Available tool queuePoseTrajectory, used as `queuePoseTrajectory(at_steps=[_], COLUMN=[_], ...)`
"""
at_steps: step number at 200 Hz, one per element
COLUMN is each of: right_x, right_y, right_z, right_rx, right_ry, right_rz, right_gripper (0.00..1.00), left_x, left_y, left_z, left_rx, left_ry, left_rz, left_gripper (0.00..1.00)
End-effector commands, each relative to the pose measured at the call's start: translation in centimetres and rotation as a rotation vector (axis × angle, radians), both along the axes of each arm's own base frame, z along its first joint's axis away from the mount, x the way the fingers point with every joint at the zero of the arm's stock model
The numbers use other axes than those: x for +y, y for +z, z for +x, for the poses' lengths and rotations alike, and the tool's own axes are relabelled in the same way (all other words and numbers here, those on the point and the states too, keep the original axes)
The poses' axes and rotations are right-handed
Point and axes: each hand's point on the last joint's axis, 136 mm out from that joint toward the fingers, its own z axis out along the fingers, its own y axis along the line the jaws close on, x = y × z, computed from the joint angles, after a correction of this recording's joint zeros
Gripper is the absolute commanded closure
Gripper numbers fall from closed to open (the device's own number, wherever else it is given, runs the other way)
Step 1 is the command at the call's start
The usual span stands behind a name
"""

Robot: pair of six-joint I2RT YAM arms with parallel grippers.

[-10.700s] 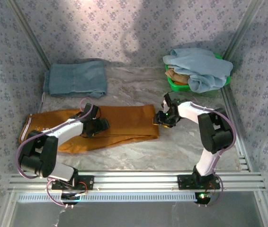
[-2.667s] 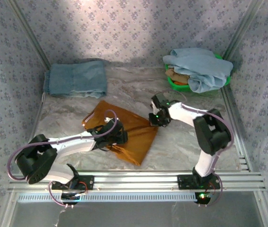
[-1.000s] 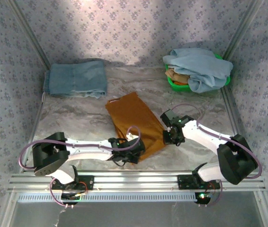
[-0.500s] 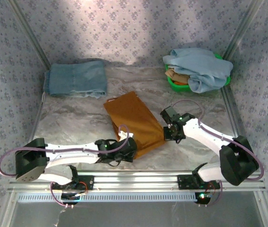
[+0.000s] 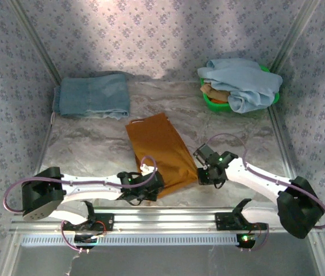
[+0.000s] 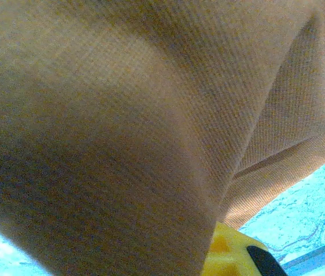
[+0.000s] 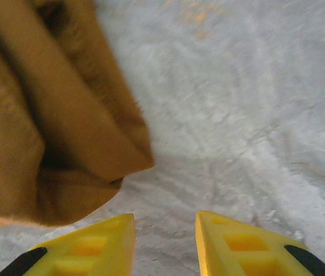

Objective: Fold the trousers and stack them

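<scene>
Shifted nearer since before: right gripper (image 7: 163, 224) beside trousers (image 5: 161, 152), jaws open over tabletop (image 7: 237, 86). Left gripper (image 5: 148, 185) at trousers' near corner; its jaws are shut on the cloth.

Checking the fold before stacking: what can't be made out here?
Left gripper jaws: trousers drape over them in the left wrist view; shut on the cloth, but mostly hidden.
Trousers' near edge, top view: hidden under the left gripper.
Green basket contents, top view: mostly buried under the pale blue garment.
</scene>
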Motion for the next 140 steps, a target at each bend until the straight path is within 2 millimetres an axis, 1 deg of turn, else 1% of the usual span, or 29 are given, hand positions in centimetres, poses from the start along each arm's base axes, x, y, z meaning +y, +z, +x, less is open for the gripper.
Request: queuePoseTrajectory(at_steps=[1, 10, 22, 31, 44, 52, 62, 80, 95, 102, 116, 130, 140], right_x=[2.0, 2.5, 2.7, 2.4, 1.8, 2.0, 1.8, 1.5, 1.0, 0.2, -1.3, -2.9, -3.4], right_y=[0.0, -0.2, -0.5, -0.8, -1.4, -1.6, -1.7, -0.9, 0.1, 0.3, 0.9, 0.9, 0.6], right_z=[-0.1, 0.0, 0.6, 1.5, 2.4, 3.3, 3.8, 4.8, 5.5, 5.2, 5.7, 6.0, 6.4], right_rx=[-0.003, 0.004, -0.003, -0.016, -0.01, -0.014, -0.012, -0.048, -0.089, -0.081, -0.101, -0.087, -0.073], right_ry=[0.028, 0.041, 0.054, 0.047, 0.024, 0.014, 0.014, 0.01, -0.022, -0.035, -0.06, -0.099, -0.118], right_rz=[0.087, 0.091, 0.064, 0.028, -0.005, 0.009, -0.007, -0.021, -0.021, -0.052, -0.124, -0.213, -0.239], right_gripper=[0.62, 0.61, 0.61, 0.62, 0.66, 0.72, 0.84, 1.0, 1.0, 1.0, 1.0, 1.0, 1.0], left_x=[1.7, 1.7, 1.6, 1.7, 1.7, 1.8, 1.9, 2.0, 2.2, 2.3, 2.3, 2.1, 1.7], left_y=[-0.9, -0.8, -0.6, -0.6, -0.5, -0.4, -0.2, 0.0, 0.1, 0.2, 0.2, 0.0, -0.2], left_z=[-0.6, -0.5, -0.5, -0.5, -0.5, -0.5, -0.5, -0.6, -0.5, -0.6, -0.7, -0.9, -1.1], left_rx=[0.026, 0.024, 0.024, 0.023, 0.019, 0.017, 0.016, 0.014, 0.012, 0.012, 0.014, 0.025, 0.036], left_ry=[0.018, 0.022, 0.025, 0.025, 0.026, 0.027, 0.029, 0.028, 0.031, 0.029, 0.027, 0.018, 0.014], left_rz=[0.056, 0.053, 0.044, 0.041, 0.034, 0.034, 0.032, 0.023, 0.024, 0.025, 0.018, 0.001, -0.009], left_gripper=[1.0, 1.0, 1.0, 1.0, 1.0, 1.0, 1.0, 1.0, 1.0, 1.0, 1.0, 1.0, 1.0])
